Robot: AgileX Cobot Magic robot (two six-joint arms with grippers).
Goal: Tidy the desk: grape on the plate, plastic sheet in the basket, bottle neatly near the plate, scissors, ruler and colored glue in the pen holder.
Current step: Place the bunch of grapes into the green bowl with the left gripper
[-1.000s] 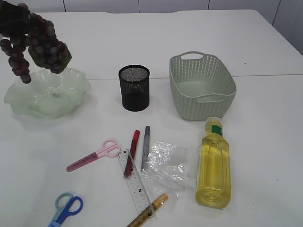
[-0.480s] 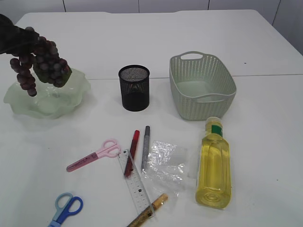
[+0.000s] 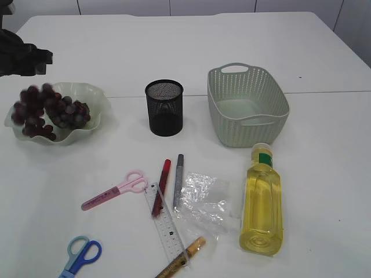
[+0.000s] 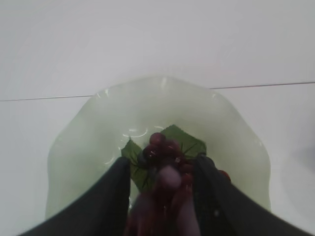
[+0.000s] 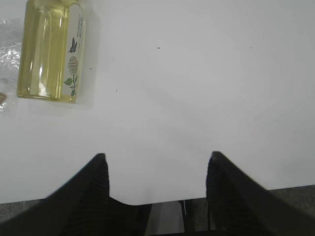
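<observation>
Above the plate [image 4: 236, 147] my left claw [image 4: 162, 184] hangs with its fingers spread either side of the grapes [image 4: 165, 162], which lie in the plate on their green leaf; whether the fingers touch the bunch I cannot tell. My wrist camera shows only that plate and bare white table [image 4: 147, 39], while the outside camera shows the whole desk: the grapes [image 3: 49, 111] in the wavy plate [image 3: 98, 98] at far left, the black pen holder [image 3: 164, 108] in the middle, the basket [image 3: 248, 105] to its right. Nearer the front lie pink scissors [image 3: 115, 190], blue scissors [image 3: 81, 255], a clear ruler [image 3: 165, 225], glue sticks [image 3: 170, 179], a crumpled plastic sheet [image 3: 203, 200] and the bottle [image 3: 262, 202] on its side. My right claw [image 5: 155, 169] is spread wide over bare table, grasping nothing, the bottle [image 5: 49, 49] well ahead to its left.
</observation>
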